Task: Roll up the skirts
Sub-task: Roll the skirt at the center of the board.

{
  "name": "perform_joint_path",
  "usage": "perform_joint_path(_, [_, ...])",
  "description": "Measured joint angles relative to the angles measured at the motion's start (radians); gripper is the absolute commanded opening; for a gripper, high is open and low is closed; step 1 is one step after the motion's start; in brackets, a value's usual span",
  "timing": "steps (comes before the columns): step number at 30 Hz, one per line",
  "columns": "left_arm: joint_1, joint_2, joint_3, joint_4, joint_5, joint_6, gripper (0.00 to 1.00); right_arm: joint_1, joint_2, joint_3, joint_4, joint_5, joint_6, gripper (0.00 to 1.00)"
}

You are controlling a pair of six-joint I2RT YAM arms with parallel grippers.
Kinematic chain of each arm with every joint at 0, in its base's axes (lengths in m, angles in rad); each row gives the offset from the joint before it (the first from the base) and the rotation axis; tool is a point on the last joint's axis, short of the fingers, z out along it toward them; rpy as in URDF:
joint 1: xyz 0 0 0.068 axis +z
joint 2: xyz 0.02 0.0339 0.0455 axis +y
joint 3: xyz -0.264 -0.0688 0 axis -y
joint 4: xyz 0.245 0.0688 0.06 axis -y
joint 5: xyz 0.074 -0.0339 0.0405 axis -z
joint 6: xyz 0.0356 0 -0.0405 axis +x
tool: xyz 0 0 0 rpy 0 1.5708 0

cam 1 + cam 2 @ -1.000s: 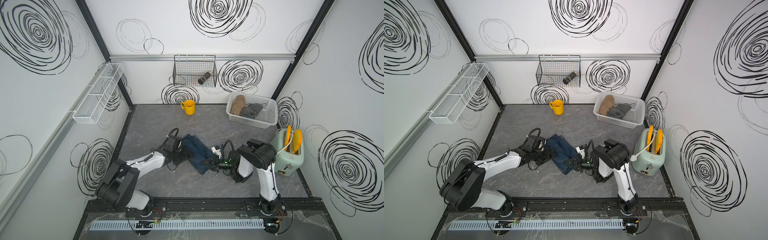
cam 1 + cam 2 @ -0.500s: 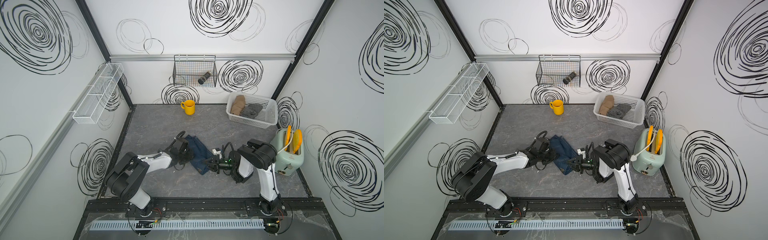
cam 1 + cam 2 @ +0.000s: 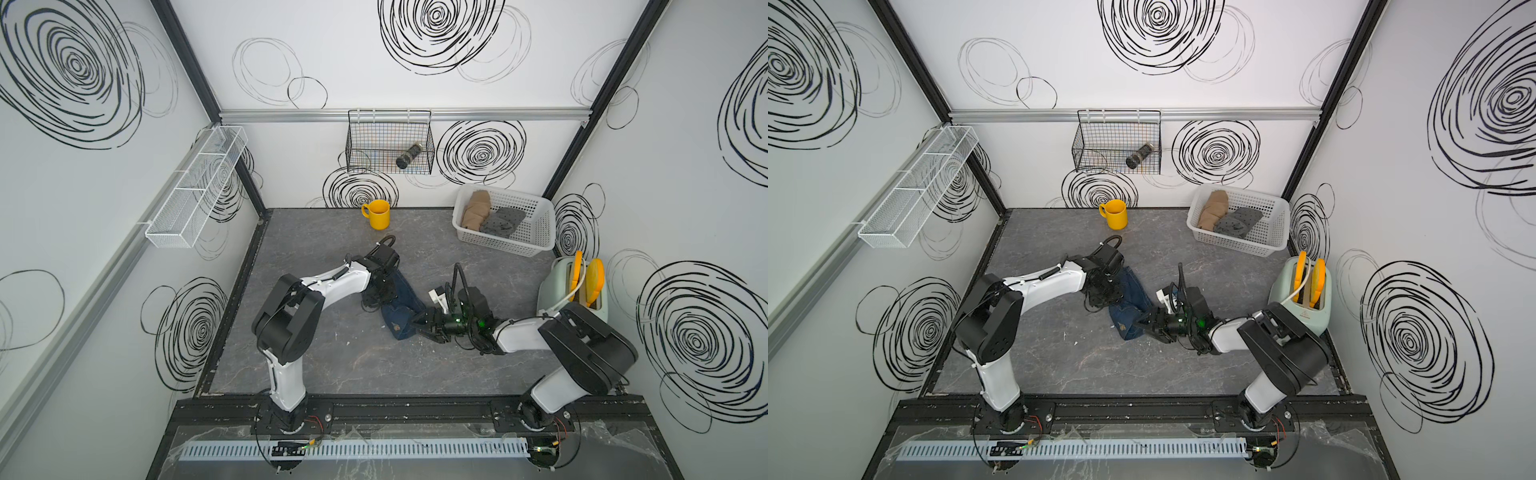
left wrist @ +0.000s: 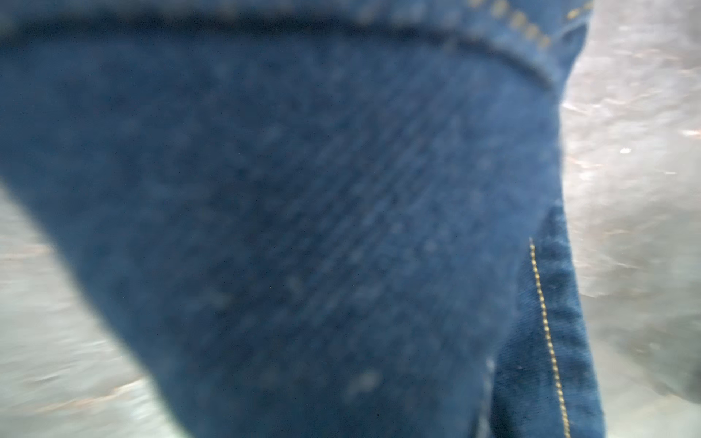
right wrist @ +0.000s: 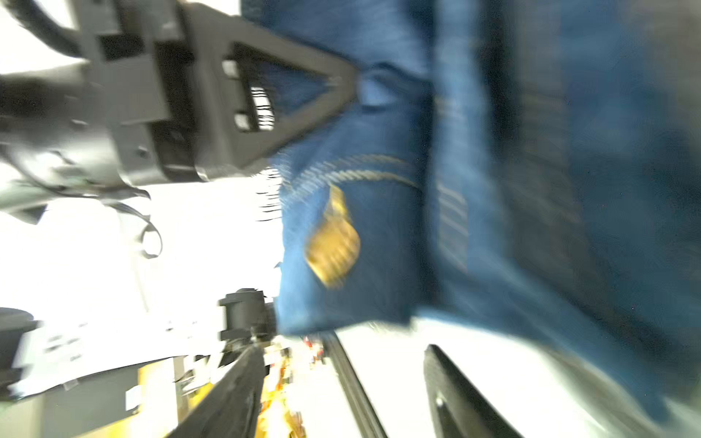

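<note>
The left arm (image 3: 332, 286) had slid further over the denim skirt (image 3: 400, 318) mid-surface; I could not tell whether the left fingers gripped. The right fingers (image 5: 208, 113) had spread, released. Best to roll tightly, edges aligned.

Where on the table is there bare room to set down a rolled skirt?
Free: the near strip before the denim skirt, between left arm and right arm; the stretch left of the yellow mug; the gap between mug and white basket. Crowded: the middle, where both arms meet at the skirt.
</note>
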Motion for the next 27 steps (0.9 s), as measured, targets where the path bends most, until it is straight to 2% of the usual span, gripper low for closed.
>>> perform_joint_path(4, [0.008, 0.056, 0.103, -0.152, -0.077, 0.064, 0.00, 0.033, -0.113, 0.062, -0.296, 0.175, -0.193, 0.73])
perform_joint_path(6, [0.005, 0.073, 0.128, -0.183, -0.094, 0.088, 0.00, 0.070, -0.158, 0.093, -0.382, 0.257, -0.256, 0.80])
perform_joint_path(7, [0.002, 0.075, 0.133, -0.194, -0.105, 0.099, 0.00, 0.098, -0.182, 0.105, -0.410, 0.310, -0.290, 0.94])
perform_joint_path(13, [-0.006, 0.094, 0.171, -0.303, -0.166, 0.144, 0.00, 0.319, -0.250, 0.145, -0.419, 0.583, -0.491, 0.95])
perform_joint_path(16, [-0.011, 0.118, 0.207, -0.359, -0.179, 0.154, 0.00, 0.391, -0.193, 0.191, -0.394, 0.674, -0.560, 0.93])
perform_joint_path(23, [-0.025, 0.178, 0.303, -0.464, -0.188, 0.158, 0.00, 0.497, 0.049, 0.343, -0.351, 0.882, -0.603, 0.94])
perform_joint_path(25, [-0.031, 0.198, 0.333, -0.498, -0.193, 0.158, 0.00, 0.517, 0.119, 0.387, -0.359, 0.934, -0.595, 0.90])
perform_joint_path(27, [-0.039, 0.218, 0.360, -0.525, -0.200, 0.158, 0.00, 0.522, 0.181, 0.434, -0.368, 0.957, -0.585, 0.80])
